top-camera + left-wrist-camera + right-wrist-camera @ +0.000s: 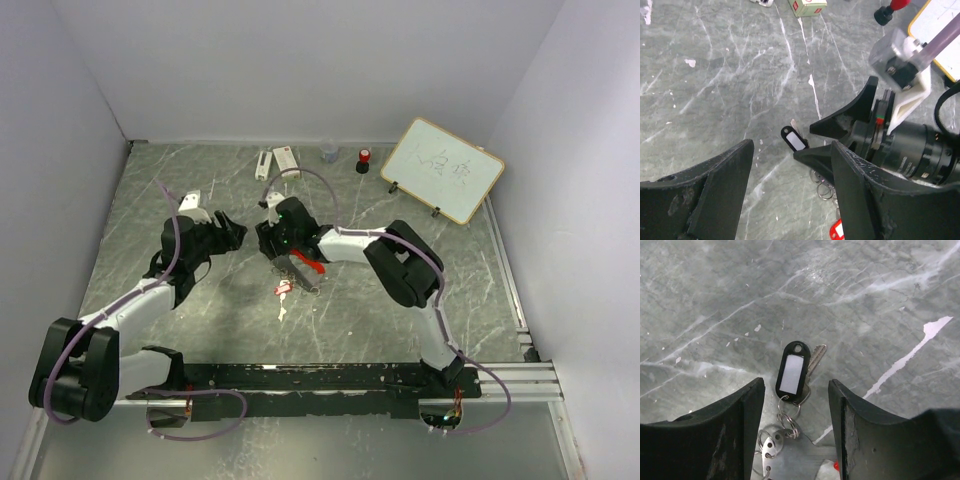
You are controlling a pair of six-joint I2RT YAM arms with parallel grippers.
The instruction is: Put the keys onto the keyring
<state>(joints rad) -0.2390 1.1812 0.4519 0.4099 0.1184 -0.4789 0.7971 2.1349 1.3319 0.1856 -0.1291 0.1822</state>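
Right claw (796,384) spread open, gripped nothing. Black-headed key (792,367) lay flat between its fingers, blade pointing ahead. Keyring (308,266) lay just behind claw, under wrist. Left claw (790,145) open, empty, facing it. Step, likely: picking key. Next move called for descent, then closing on key head.

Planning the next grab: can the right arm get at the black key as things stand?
Likely yes: the right gripper stands open at the black key, flat on the table, nothing covering it.
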